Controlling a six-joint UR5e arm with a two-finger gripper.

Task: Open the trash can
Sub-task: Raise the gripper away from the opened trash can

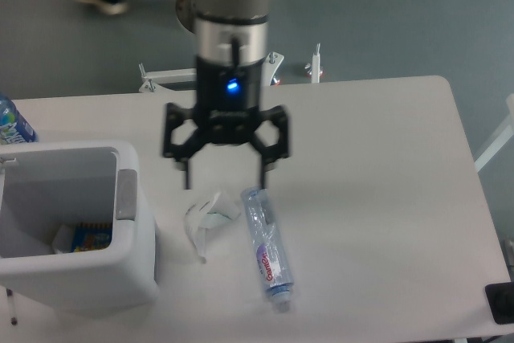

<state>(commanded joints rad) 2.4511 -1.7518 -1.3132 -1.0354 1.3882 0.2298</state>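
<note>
Boxy white plastic trash can (pixel 120 267) sits nearest, interior showing.
Two-finger gripper (pixel 224 176), fingers spread and empty, hovers beside it, over the table's middle; grey tab (pixel 126 196) faces it.

Arm comes in from top of frame, wrist pointing down at a slant, well off vertical. Silver-grey wrist section w/ black housing below it, small blue light lit on the front. Pincer (pixel 224 178) hangs under it, black linkages splayed out to both sides, two thin fingers (pixel 187 173) pointing down and set wide apart, nothing between them. Fingertips are high above the tabletop (pixel 377 198), not in contact with it. Upper arm cut off by frame edge.
</note>
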